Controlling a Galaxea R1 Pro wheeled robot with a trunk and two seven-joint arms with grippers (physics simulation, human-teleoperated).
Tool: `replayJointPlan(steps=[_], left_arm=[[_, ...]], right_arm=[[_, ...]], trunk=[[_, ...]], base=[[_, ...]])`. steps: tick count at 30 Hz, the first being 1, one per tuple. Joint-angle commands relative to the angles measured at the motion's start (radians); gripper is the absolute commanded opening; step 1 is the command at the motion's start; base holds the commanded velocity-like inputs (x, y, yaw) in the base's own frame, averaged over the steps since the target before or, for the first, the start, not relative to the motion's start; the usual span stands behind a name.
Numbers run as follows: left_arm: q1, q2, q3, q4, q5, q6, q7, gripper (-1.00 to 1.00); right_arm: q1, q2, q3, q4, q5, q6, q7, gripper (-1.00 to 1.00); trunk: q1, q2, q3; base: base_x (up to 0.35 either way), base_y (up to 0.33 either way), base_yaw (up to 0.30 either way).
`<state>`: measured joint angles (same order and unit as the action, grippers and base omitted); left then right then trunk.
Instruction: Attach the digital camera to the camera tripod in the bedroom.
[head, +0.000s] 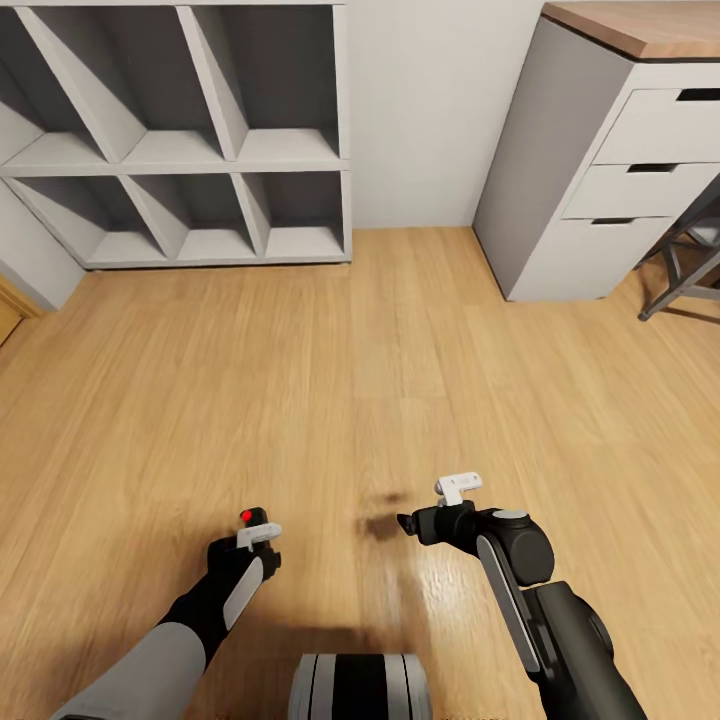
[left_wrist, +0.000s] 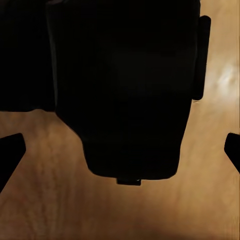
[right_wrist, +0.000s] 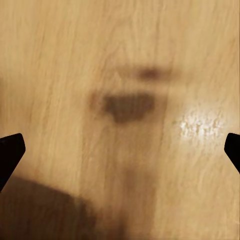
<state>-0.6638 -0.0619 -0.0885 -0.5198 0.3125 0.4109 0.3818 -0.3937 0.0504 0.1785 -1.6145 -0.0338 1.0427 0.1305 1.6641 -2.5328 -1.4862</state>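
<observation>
1. While our left tool (head: 250, 530) is clenched on the digital camera (left_wrist: 125, 85), red dot up, it hangs low over the wood floor (head: 330, 380).
2. Our right tool (head: 405, 523) hangs released, holding nothing.
3. Beyond us stand a grey cubby shelf (head: 190, 140) and the desk (head: 620, 150).

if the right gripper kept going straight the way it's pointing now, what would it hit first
Most likely the wood floor: along the right gripper, with its jaws apart and nothing between them, only bare boards and the gripper's own blurred shadow lie ahead. How far off the floor is stays unclear.
</observation>
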Motion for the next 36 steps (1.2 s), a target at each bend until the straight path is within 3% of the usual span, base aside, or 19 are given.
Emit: replayJointPlan(steps=[1,5,36], left_arm=[[0.0,0.001,-0.007,-0.002,0.011,0.003,0.009,1.0],[0.0,0.001,-0.006,-0.002,0.012,0.003,0.009,1.0],[0.0,0.001,-0.005,-0.002,0.014,-0.004,0.009,1.0]], right_arm=[[0.0,0.0,0.0,-0.001,-0.003,0.004,0.0,1.0],[0.0,0.0,0.0,-0.001,-0.003,0.004,0.0,1.0],[0.0,-0.001,-0.001,-0.001,-0.003,0.004,0.0,1.0]], trunk=[[0.0,-0.001,-0.005],[0.002,-0.001,-0.02],[0.002,-0.001,-0.02]], base=[[0.0,0.0,0.0],[0.0,0.0,0.0],[0.0,0.0,0.0]])
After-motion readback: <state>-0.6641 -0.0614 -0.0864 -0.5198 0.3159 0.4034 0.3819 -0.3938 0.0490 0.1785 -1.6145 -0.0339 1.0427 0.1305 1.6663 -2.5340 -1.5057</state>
